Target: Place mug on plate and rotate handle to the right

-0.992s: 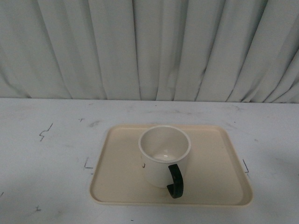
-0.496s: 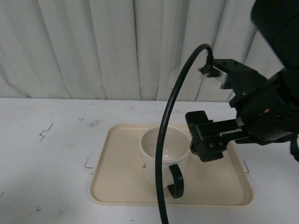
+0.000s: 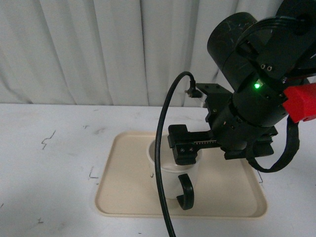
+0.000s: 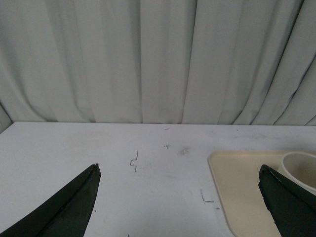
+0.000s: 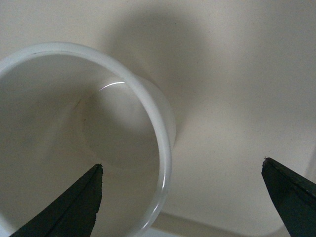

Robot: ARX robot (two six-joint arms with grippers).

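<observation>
Toward the front edge of the tabletop [image 3: 49, 163], on the beige plate [image 3: 123, 192]: cream-white mug [image 3: 173, 183], upright, mouth up. Stands about midway across the plate, clear of the low raised rim on every side. Shows its black handle [image 3: 186, 192] turned toward the tabletop's front edge, slightly toward the right edge.

Directly above the mug: right pincer [image 3: 186, 149], reaching in from the bulky black right arm and hiding part of the mug's rim in the front view. Carries a small green light [image 3: 256, 85] on the arm; trails a black cable [image 3: 159, 148] that loops down in front of the mug.

From the right wrist view: spread wide, gripping nothing. Straddles the mug's wall, with one fingertip [image 5: 79, 202] over the hollow inside and the other [image 5: 291, 192] over bare plate outside. Cannot tell whether either fingertip touches the mug.

Over bare tabletop to the left of the plate: left pincer [image 4: 177, 170], also spread wide and empty, well apart from the mug. Takes in only a corner of the plate and a bit of the mug's rim, beside one finger.

Behind the tabletop's far edge: pale pleated curtain [image 3: 98, 49].
</observation>
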